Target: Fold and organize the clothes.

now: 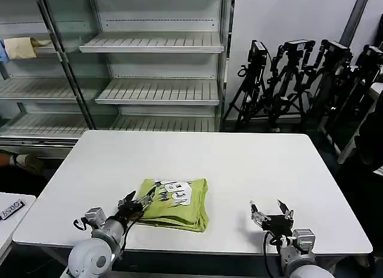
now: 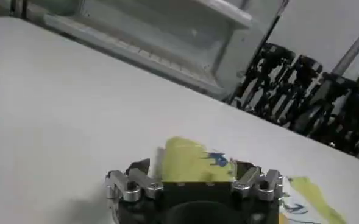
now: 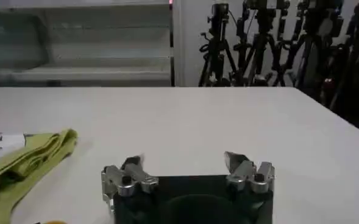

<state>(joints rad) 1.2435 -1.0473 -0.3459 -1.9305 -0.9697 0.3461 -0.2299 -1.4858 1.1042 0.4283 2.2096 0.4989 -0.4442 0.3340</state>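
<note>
- The tabletop [image 1: 239, 164] is white and broad, the biggest thing here, and it gives a flat surface for folding; behind it at twelve o'clock stand bare shelves [image 1: 158, 89], with a cluster of tripods [image 1: 299, 81] at about one o'clock.
- The T-shirt [image 1: 179, 209] lies near the front edge, at about seven o'clock from the tabletop's middle. It is already a compact folded bundle, printed side up, so I judge the folding mostly done and tidying the likely remainder.
- The left claw [image 1: 139, 204] sits at the bundle's nine o'clock edge, low over the tabletop. Its fingers are spread apart with nothing between them, and the left wrist view shows yellow-green fabric just past the tips. I judge it is placed to pinch or nudge that edge.
- The right claw [image 1: 272, 215] hovers at the T-shirt's three o'clock, well apart from it, over bare tabletop. Its fingers are also wide apart and empty, probably waiting clear so the cloth is not disturbed.
- A small pale yellow cloth [image 1: 21, 48] rests on a far shelf at ten o'clock.
</note>
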